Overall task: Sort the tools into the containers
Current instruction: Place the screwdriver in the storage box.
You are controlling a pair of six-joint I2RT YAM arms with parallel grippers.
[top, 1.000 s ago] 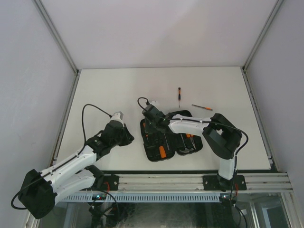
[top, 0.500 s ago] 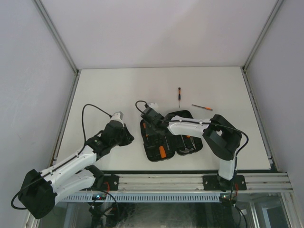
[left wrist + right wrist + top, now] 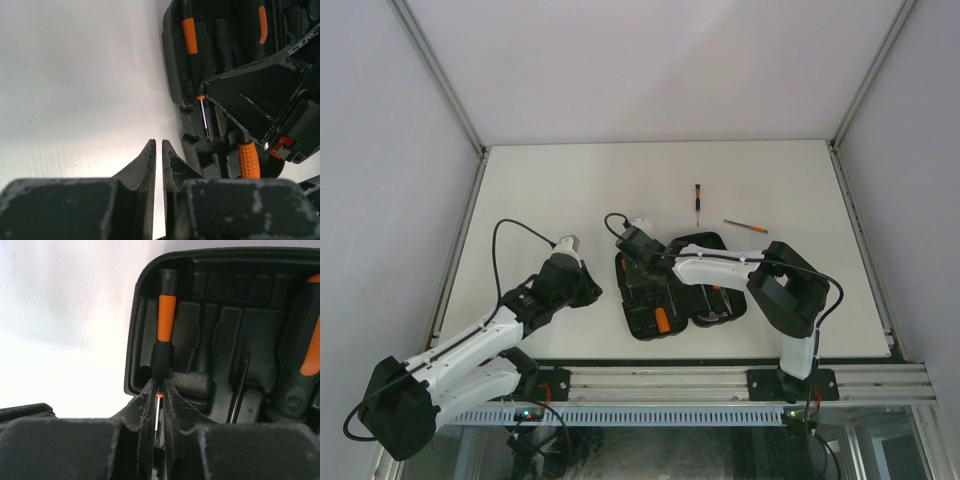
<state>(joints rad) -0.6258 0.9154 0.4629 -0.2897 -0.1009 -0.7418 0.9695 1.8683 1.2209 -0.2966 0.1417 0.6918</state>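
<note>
In the case (image 3: 134, 340) end slot, right tool (image 3: 158, 385) is nearly shut at the lower end of the light, stiff screwdriver's knurled handle, likely surer than its slippery shaft; left tool (image 3: 158, 144) closed, empty.

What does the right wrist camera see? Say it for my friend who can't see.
Two black jaws, nearly shut, are over the lower handle end of an orange-and-black screwdriver lying in the leftmost slot of an open black tool case. A thicker handle sits at the right; white table shows at the left.
</note>
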